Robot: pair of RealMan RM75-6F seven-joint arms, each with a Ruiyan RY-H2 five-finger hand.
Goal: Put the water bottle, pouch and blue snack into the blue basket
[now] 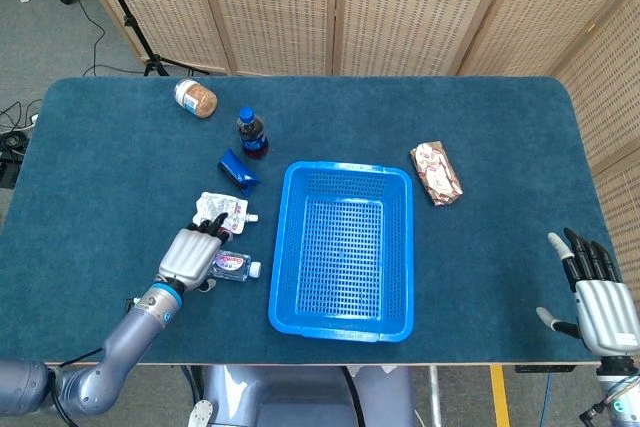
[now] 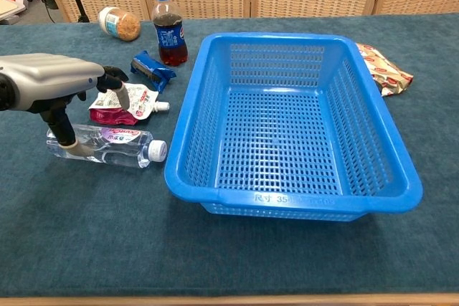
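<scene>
the clear plastic water bottle [image 2: 107, 145] lies on its side on the dark blue tabletop [image 1: 480, 127], left of the empty blue plastic basket [image 2: 215, 163]. the left hand [image 2: 50, 84] hovers over it, thumb touching, fingers spread, holding nothing. behind lie the white-and-pink pouch [image 2: 128, 102] and blue snack [image 2: 151, 70]. the right hand [image 1: 598, 302] rests open.

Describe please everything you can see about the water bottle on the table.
The water bottle is clear plastic with a white cap and a pale label with pink print. It lies on its side on the blue table cloth, cap pointing toward the blue basket but apart from it. The left hand is over its base end, one finger touching it. The pouch lies just behind.
</scene>
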